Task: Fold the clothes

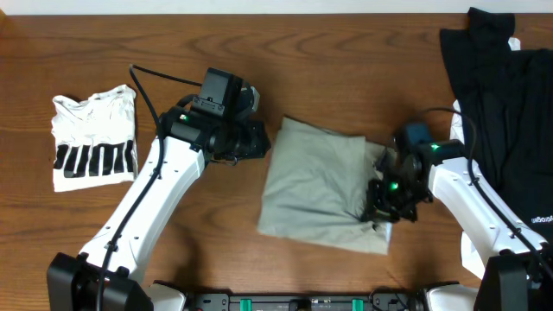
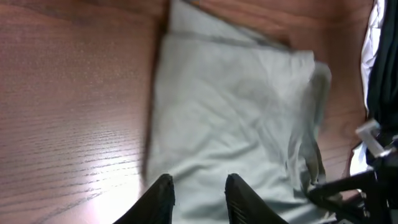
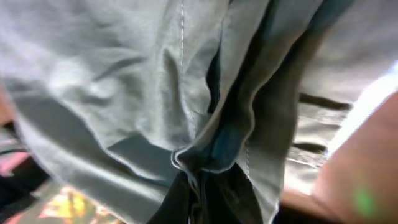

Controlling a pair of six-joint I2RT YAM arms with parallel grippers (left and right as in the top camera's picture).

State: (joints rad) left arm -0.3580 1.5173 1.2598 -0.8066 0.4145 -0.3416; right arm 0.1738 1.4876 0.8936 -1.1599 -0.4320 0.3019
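At right, right gripper (image 1: 380, 214) pinches the bunched shorts (image 1: 315, 186), fingertips hidden; left gripper (image 2: 199, 185) hangs narrowly parted.

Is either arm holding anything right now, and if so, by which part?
The right gripper is shut on the khaki shorts, pinching a bunched fold at their right edge. The left gripper is open over the shorts' left side, holding nothing.

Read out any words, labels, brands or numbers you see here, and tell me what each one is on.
Nothing here can be read as text.
On the black garment: a white print at the right edge, too small to read.
On the tee: black bars only, no letters.
On the shorts: no label shows.
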